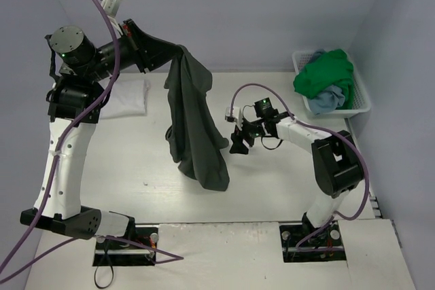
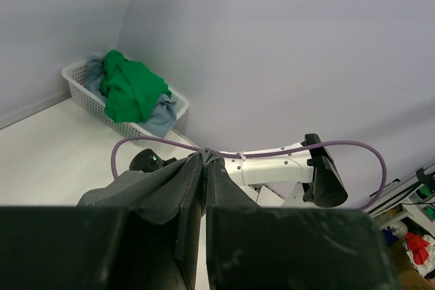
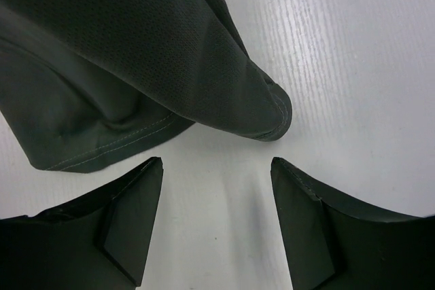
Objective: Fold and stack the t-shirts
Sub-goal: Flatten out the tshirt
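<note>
Spreading step for the dark olive-grey t-shirt (image 1: 197,134): the left tool (image 1: 181,51), clamped tight on an upper edge of the cloth, holds it aloft so that its lower part trails on the tabletop (image 1: 272,195). The right tool (image 3: 216,162) sits low just beside a trailing hem corner, jaws wide and empty. The next move probably calls for the right tool to pinch that corner so the shirt can be laid flat. The white t-shirt (image 1: 129,96) lies folded at far left, and the green t-shirt (image 1: 326,76) and light blue t-shirt (image 1: 326,100) lie in the basket (image 1: 361,96).
</note>
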You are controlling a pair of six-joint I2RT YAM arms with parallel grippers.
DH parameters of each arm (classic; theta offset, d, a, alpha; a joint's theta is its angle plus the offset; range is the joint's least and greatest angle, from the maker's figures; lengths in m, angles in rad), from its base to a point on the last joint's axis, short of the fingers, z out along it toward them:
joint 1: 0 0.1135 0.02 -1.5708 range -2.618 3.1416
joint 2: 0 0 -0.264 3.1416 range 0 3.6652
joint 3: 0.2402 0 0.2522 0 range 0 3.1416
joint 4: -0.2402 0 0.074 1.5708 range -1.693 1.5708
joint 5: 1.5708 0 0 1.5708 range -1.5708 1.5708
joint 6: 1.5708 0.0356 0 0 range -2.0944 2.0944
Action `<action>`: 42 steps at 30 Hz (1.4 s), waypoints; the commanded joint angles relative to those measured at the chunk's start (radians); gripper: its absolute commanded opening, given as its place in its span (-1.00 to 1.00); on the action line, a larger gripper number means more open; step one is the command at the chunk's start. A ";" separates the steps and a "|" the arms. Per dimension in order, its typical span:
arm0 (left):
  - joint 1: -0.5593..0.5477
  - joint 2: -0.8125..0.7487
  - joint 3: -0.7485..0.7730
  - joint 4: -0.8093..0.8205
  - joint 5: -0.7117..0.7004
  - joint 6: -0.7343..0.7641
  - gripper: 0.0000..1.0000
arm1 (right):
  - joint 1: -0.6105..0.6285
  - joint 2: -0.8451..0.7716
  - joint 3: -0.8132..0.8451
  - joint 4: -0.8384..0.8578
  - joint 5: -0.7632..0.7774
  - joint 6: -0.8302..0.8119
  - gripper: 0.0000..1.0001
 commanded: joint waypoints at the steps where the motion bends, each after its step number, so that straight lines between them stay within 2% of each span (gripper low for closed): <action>1: 0.011 -0.045 0.046 0.068 0.010 0.014 -1.00 | -0.014 0.003 0.072 0.024 -0.088 -0.037 0.23; 19: 0.019 -0.031 0.045 0.075 0.014 0.011 -1.00 | -0.020 0.204 0.250 0.053 -0.199 -0.013 0.22; 35: 0.020 -0.021 0.051 0.075 0.014 0.015 -1.00 | 0.064 0.269 0.298 0.005 -0.245 -0.005 0.18; 38: 0.020 -0.024 0.045 0.075 0.013 0.018 -1.00 | 0.066 0.275 0.301 0.005 -0.246 0.013 -0.13; 39: 0.020 -0.024 0.045 0.075 0.013 0.018 -1.00 | 0.066 0.276 0.301 0.005 -0.236 0.016 -0.36; 40: 0.020 -0.024 0.042 0.072 0.013 0.020 -1.00 | 0.066 0.276 0.303 0.002 -0.230 0.024 -0.48; 41: 0.020 -0.025 0.040 0.072 0.011 0.021 -1.00 | 0.066 0.275 0.304 0.002 -0.219 0.032 -0.69; 42: 0.020 -0.024 0.040 0.069 0.011 0.021 -1.00 | 0.063 0.267 0.298 0.002 -0.211 0.039 -0.73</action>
